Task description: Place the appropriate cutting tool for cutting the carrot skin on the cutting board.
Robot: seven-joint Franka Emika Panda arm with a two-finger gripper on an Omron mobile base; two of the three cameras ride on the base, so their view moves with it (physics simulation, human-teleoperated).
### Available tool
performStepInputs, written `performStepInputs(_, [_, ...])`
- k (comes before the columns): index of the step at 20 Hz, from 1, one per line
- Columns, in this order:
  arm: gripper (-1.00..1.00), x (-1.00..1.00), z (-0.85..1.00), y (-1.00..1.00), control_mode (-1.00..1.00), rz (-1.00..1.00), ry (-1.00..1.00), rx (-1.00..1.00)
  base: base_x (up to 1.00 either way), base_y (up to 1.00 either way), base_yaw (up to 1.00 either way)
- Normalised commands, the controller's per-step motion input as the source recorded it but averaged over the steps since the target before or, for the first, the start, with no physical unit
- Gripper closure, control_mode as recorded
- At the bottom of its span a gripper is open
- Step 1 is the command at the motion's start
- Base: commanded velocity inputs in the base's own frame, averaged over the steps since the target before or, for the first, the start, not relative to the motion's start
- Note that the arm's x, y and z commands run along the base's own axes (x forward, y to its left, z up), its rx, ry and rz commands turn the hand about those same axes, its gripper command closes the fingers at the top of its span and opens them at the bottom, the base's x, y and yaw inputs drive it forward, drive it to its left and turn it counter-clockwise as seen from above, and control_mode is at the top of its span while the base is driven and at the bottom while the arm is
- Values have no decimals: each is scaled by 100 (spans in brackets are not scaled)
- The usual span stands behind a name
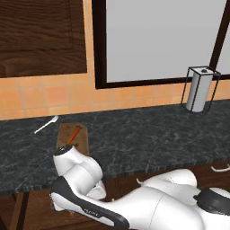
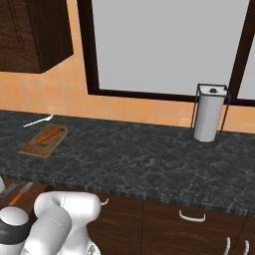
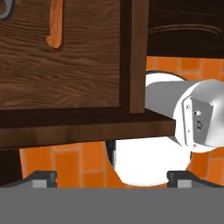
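The light-brown cutting board lies at the left of the dark counter, with the small orange carrot on it. In the hand view my gripper is open above an open wooden drawer, its fingertips far apart with nothing between them. At that view's top left corner shows a curved grey metal piece, seemingly the cutting tool, mostly cut off by the frame. In the right base view a grey piece lies in the drawer below the counter's left end.
An orange-handled knife lies in the drawer beside the grey piece. A white fork rests on the counter behind the board. A paper towel holder stands at the far right by the wall.
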Motion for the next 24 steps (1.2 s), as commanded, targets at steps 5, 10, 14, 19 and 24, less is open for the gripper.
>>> performStepInputs(5, [-100, 7, -29, 0, -100, 0, 0, -2, 0, 0, 0])
performStepInputs(10, [-100, 17, -31, 16, -100, 0, 0, -2, 0, 0, 0])
performStepInputs(14, [-100, 38, -24, 35, -100, 0, 0, -3, 0, 0, 0])
performStepInputs(19, [-100, 8, -43, 44, -100, 0, 0, -4, 0, 0, 0])
performStepInputs(24, [-100, 20, -33, 39, -100, 0, 0, -5, 0, 0, 0])
